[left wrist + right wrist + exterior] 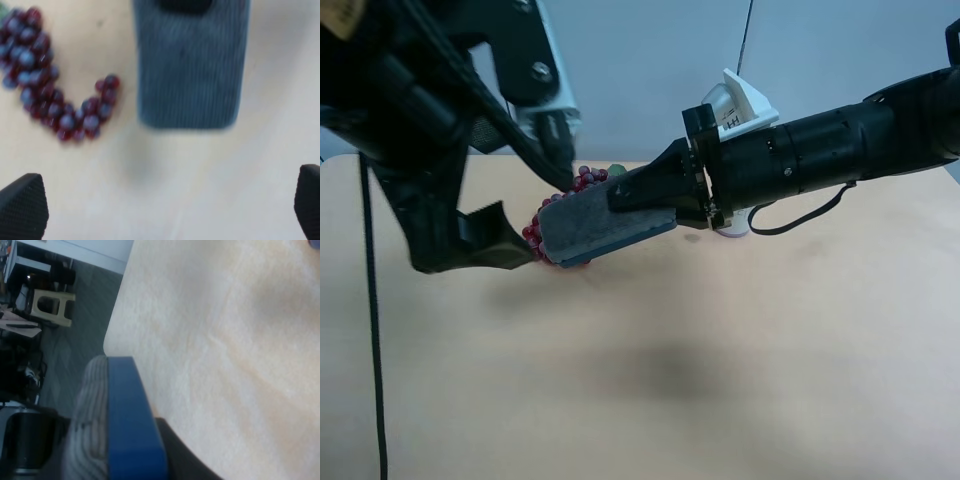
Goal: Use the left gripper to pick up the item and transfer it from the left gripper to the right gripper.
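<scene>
The item [585, 232], a flat block with a grey-green top and a blue underside, is held in the air above the table. The right gripper [642, 196], on the arm with the white top, is shut on one end of it. In the right wrist view the item [117, 425] fills the lower left beside a dark finger [182, 460]. The left gripper [525, 195] is open at the item's free end and apart from it. In the left wrist view its fingertips [22, 205] stand wide apart, with the item [192, 70] beyond them.
A red-purple grape bunch [582, 180] lies on the table behind the item and also shows in the left wrist view [40, 85]. A bit of the white can [730, 228] shows under the right arm. The tan table [670, 380] has a rounded edge [107, 347], with floor and a stool [50, 307] beyond.
</scene>
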You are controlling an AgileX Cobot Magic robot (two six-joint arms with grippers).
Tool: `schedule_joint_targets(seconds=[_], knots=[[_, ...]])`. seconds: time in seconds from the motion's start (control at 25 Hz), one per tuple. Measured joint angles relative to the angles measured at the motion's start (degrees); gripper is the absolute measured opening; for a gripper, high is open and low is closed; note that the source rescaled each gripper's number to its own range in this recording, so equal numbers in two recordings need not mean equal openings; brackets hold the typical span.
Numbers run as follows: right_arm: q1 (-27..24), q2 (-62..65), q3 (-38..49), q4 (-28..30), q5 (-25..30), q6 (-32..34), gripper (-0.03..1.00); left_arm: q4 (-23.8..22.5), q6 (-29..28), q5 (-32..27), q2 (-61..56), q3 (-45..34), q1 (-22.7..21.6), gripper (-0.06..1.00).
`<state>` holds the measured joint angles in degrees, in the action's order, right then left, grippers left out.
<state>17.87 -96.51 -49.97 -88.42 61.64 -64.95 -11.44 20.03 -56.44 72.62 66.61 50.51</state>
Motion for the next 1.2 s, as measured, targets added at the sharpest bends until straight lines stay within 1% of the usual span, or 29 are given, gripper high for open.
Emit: schedule_joint_targets(seconds=[0.08,0.36,0.52,0.64,0.88,1.12,1.2], knots=[[0.0,0.0,0.0,0.0,0.0,0.0,0.0,-0.6,-2.67,-3.11,-3.82,0.0,0.0,1.0],[0.0,0.0,0.0,0.0,0.0,0.0,0.0,-0.84,-12.09,-10.98,-18.11,0.05,0.0,1.0],[0.0,0.0,0.0,0.0,0.0,0.0,0.0,-0.84,-17.4,-12.61,-26.24,-1.57,0.0,1.0],[0.0,0.0,0.0,0.0,0.0,0.0,0.0,-0.15,-20.03,-12.82,-33.44,-6.05,0.0,1.0],[0.0,0.0,0.0,0.0,0.0,0.0,0.0,3.09,-25.93,-13.22,-49.49,-16.75,0.0,1.0],[0.0,0.0,0.0,0.0,0.0,0.0,0.0,3.94,-26.95,-13.22,-63.9,-25.03,0.11,1.0],[0.0,0.0,0.0,0.0,0.0,0.0,0.0,4.05,-26.95,-12.35,-67.5,-27.67,0.22,1.0]])
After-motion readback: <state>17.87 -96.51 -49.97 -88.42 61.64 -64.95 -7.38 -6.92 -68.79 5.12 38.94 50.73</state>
